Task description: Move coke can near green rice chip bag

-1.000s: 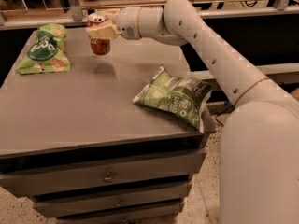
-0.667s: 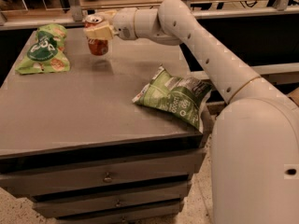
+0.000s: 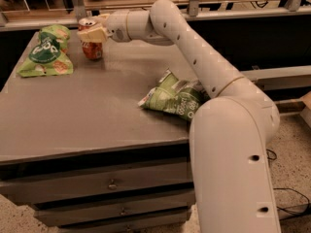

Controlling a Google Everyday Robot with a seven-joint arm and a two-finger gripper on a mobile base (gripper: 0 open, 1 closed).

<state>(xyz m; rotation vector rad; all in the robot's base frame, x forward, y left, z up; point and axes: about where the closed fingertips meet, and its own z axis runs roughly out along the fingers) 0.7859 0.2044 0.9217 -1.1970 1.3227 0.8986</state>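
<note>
hand (image 3: 90,33): over the far left part of the bench, clamped on the top of the can
can (image 3: 92,50): upright in the hand, body showing below the fingers; low over the bench, cannot tell if it touches
green bag (image 3: 46,52): just left of the hand, lying flat, near the can with a small gap between them
pale bag (image 3: 176,100): well right of the hand, nearer the camera, at the bench's right edge beside the arm
bench (image 3: 87,115): grey top under the hand, drawers (image 3: 112,183) below
arm (image 3: 194,57): white, runs right from the hand, then down
</note>
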